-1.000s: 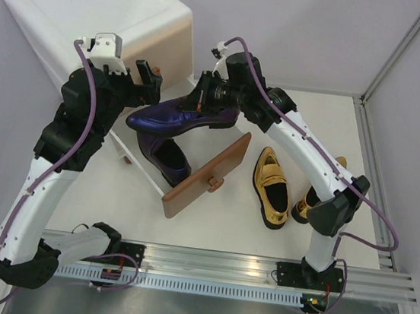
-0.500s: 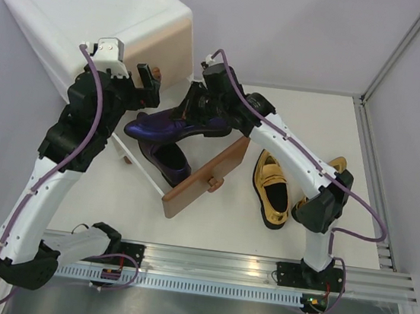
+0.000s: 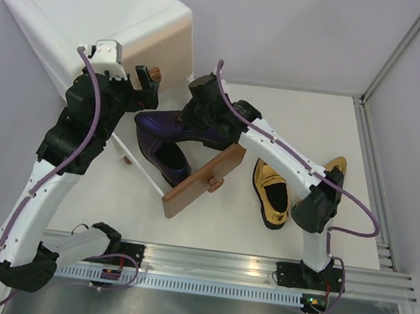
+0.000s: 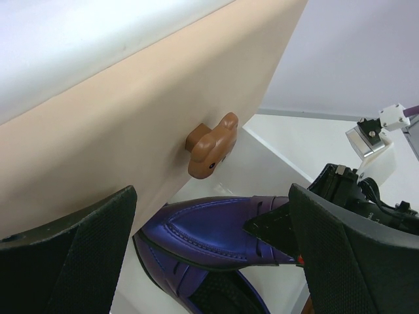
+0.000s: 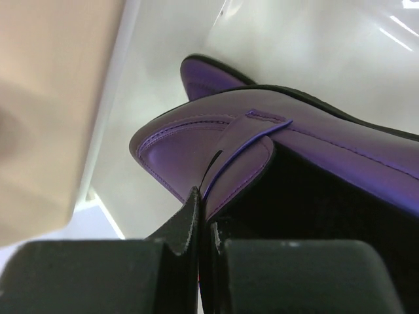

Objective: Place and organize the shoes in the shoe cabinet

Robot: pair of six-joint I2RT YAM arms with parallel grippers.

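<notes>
The white shoe cabinet (image 3: 97, 13) stands at the back left, its brown lower drawer (image 3: 208, 174) pulled out. One purple shoe (image 3: 165, 159) lies inside that drawer. My right gripper (image 3: 199, 117) is shut on the rim of the second purple shoe (image 3: 169, 126) and holds it low over the first, toe to the left; the right wrist view shows the fingers (image 5: 190, 229) pinching its edge (image 5: 196, 147). My left gripper (image 3: 147, 80) is open and empty by the beige drawer's bear knob (image 4: 211, 142), above the purple shoes (image 4: 216, 232). Two gold shoes (image 3: 271, 187) (image 3: 329, 172) lie on the table to the right.
The brown drawer front juts out diagonally between the purple shoes and the gold ones. The beige upper drawer (image 3: 176, 49) is shut. A metal frame post (image 3: 395, 53) and a rail (image 3: 376, 177) border the table on the right.
My right gripper has carried the purple shoe down, so it now sits lower over the open drawer. My left gripper has hardly moved.
</notes>
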